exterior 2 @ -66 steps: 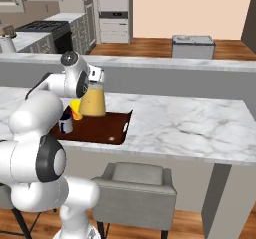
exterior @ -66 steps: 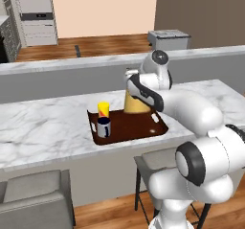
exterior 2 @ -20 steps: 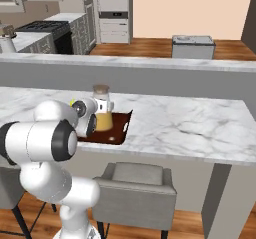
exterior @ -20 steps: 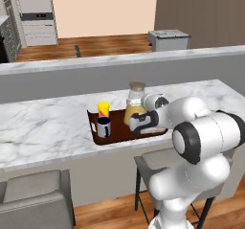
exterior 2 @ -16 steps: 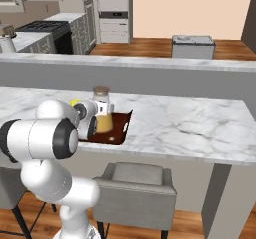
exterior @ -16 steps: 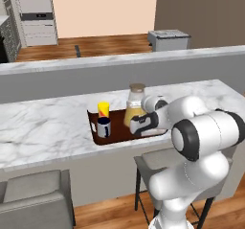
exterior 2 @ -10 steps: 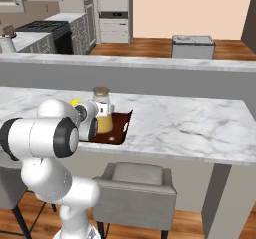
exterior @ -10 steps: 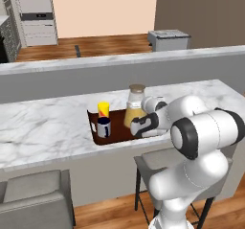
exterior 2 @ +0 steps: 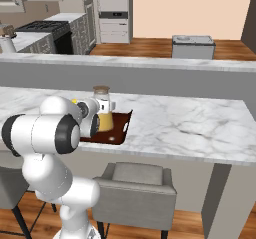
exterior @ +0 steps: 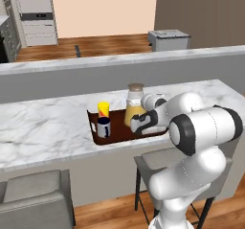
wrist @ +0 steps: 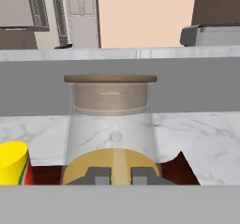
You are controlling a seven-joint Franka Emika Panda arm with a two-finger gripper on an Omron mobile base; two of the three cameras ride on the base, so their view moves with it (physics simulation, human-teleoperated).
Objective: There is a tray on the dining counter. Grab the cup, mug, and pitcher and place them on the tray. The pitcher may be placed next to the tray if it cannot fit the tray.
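Pitcher (exterior: 134, 108) stands on the tray (exterior: 121, 135) directly ahead of the claw (wrist: 116, 175), whose nearly closed tips pinch its handle; cup (exterior: 103, 110) and mug (exterior: 104, 127) sit to its left. I'd release gently, then retreat straight back.

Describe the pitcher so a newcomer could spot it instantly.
Find the long marble counter and the dark brown tray on it. The pitcher stands on the tray, right of the yellow cup and navy mug. It is the tallest: clear glass, orange liquid, round cork lid.
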